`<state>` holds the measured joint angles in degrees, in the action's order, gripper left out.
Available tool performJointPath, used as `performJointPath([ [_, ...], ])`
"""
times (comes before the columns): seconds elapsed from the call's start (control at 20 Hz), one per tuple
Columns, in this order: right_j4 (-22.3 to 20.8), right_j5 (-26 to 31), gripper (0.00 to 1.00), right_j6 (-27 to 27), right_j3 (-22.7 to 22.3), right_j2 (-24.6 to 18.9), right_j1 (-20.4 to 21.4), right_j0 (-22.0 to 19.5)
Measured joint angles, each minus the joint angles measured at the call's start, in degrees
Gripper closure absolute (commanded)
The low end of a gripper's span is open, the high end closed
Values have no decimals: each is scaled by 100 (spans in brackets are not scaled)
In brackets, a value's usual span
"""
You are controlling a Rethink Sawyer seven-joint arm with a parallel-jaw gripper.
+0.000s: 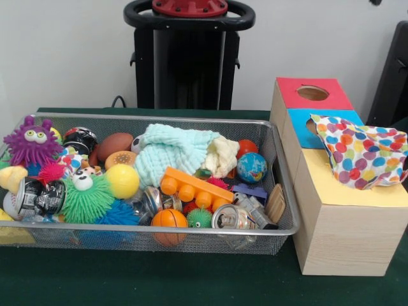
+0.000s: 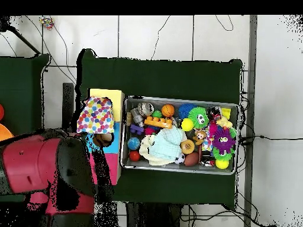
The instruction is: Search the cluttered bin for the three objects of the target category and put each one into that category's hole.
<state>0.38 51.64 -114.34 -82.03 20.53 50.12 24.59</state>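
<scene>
Bin [image 1: 159, 231]: wire mesh, full of clutter, on the green table [image 1: 191, 280]. It sits just beside the wooden box [image 1: 338, 236] with the holes.

Nearest you along the bin's front rim are an orange basketball [image 1: 169, 220] and a drink can [image 1: 226, 218]. A second can [image 1: 35, 196] lies at the other end.

Mid-bin you see a yellow ball [image 1: 122, 181], a green spiky toy [image 1: 86, 199] with eyes, and an orange toy brick [image 1: 194, 186].

Further back are a mint washcloth [image 1: 169, 153], a globe ball [image 1: 252, 167], a brown football [image 1: 115, 143] and a purple monster [image 1: 32, 143].

The box top runs yellow panel [image 1: 331, 185], blue panel, red panel from near to far. A spotted cloth [image 1: 360, 153] is draped over the yellow panel and the edge of the blue one. The red panel's hole [image 1: 312, 93] is uncovered.

From overhead, the red arm [image 2: 41, 168] lies over the box's red end. You cannot make out the gripper in either view, so you cannot tell how the jaws stand.
</scene>
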Motion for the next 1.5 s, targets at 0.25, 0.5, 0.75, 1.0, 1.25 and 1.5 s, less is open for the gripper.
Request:
performJointPath([
  [0.25,-1,1,0,0,-159,23,265,253],
  [0.5,-2,1,0,0,-170,22,294,262],
  [0.75,0,1,0,0,-169,11,178,42],
  [1.0,4,1,0,0,-145,-8,-53,-327],
  [1.25,1,0,0,0,-118,-30,-278,-658],
  [1.5,1,2,0,0,-51,-98,-350,-879],
])
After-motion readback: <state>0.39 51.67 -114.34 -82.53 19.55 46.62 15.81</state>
